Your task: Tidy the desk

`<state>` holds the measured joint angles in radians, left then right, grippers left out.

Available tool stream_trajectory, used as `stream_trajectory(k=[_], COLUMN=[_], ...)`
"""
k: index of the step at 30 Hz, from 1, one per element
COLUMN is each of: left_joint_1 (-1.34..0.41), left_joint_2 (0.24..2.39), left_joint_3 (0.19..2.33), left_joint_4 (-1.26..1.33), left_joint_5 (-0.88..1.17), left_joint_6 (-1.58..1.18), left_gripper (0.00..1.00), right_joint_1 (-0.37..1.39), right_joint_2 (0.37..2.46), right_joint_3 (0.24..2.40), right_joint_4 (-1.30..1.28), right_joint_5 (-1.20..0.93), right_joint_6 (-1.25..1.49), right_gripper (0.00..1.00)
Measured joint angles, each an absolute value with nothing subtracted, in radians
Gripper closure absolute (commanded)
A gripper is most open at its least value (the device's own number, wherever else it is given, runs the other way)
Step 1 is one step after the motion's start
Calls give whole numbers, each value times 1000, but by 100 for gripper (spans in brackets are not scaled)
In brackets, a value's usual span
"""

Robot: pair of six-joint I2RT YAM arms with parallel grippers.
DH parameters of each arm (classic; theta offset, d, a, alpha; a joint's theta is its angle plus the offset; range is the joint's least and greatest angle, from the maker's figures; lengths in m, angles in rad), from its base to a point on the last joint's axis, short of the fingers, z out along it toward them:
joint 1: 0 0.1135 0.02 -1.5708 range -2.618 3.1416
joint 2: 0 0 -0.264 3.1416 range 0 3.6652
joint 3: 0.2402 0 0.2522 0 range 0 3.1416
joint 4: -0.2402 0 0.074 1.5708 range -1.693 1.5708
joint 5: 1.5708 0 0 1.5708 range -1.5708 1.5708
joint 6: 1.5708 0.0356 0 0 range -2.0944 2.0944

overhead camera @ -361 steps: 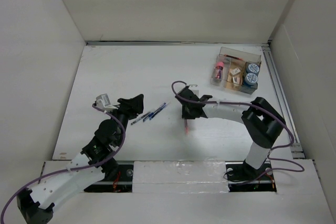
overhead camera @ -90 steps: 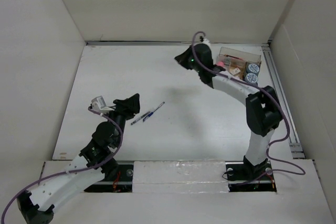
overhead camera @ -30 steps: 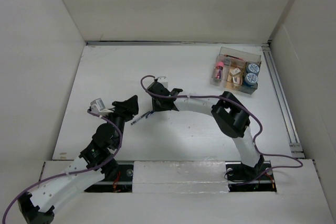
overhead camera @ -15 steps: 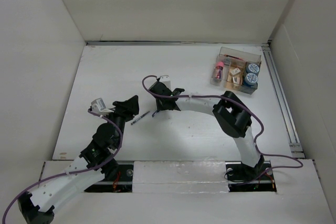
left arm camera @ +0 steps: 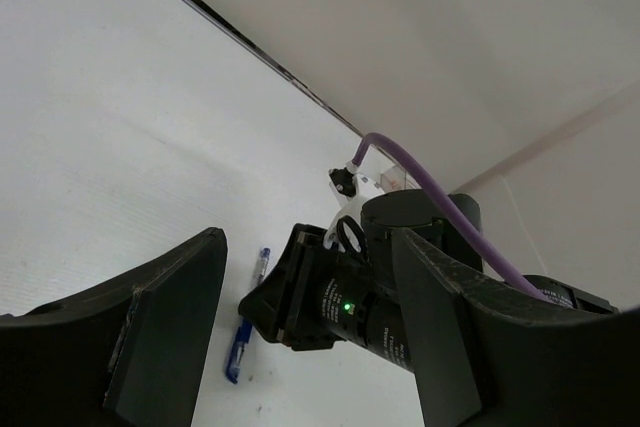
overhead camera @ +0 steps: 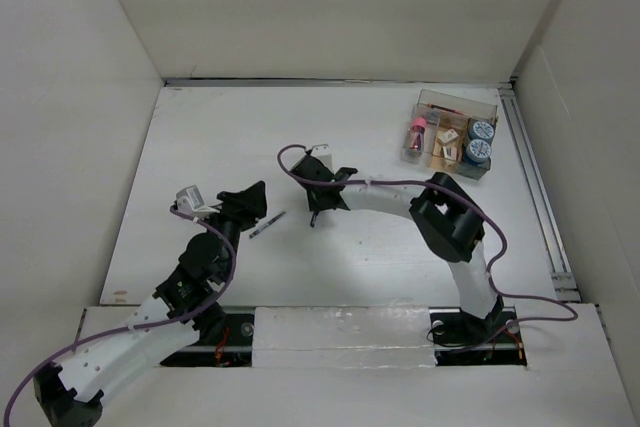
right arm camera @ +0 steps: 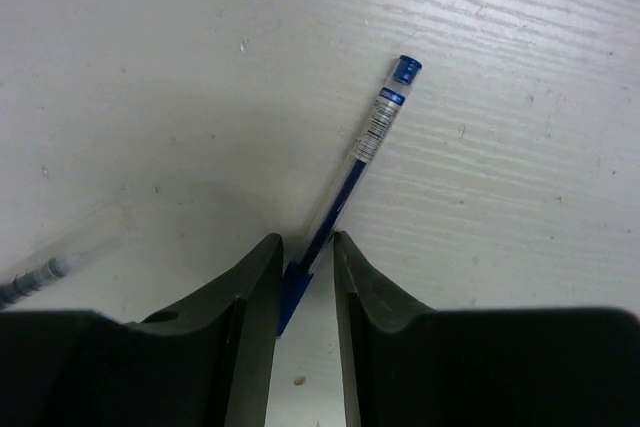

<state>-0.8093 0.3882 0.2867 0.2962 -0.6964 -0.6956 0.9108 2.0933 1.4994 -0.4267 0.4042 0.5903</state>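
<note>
The desk [overhead camera: 230, 127] lies white under both arms, with wall panels [overhead camera: 330, 7] around it. Left of centre, the left gripper [overhead camera: 258, 199] hangs with its jaws spread wide and nothing between them. A clear pen [overhead camera: 267, 225] lies just beside it, between the two grippers. Near the middle, the right gripper [right arm camera: 305, 244] closes around one end of a blue pen [right arm camera: 360, 152]. At the far right corner, a clear tray [overhead camera: 492, 107] holds a pink bottle [overhead camera: 416, 132], two blue-lidded pots [overhead camera: 481, 130], tan blocks [overhead camera: 447, 144] and a red pen [overhead camera: 445, 109].
</note>
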Motion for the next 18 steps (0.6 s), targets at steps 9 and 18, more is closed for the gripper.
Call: stream_trajectory(k=[9, 18], left_joint_1=[-809, -809], left_joint_2=[388, 388], left_joint_3=[287, 287], left_joint_4=[298, 304], left_joint_5=[-690, -682], left_joint_6=[-695, -695], left_gripper=[37, 37], right_joint_1=[894, 762], right_joint_2=[2076, 1970], right_joint_3=[1468, 1364], right_joint_4=[-410, -333], right_joint_5=[420, 333], right_joint_6=[607, 687], right_gripper=[100, 100])
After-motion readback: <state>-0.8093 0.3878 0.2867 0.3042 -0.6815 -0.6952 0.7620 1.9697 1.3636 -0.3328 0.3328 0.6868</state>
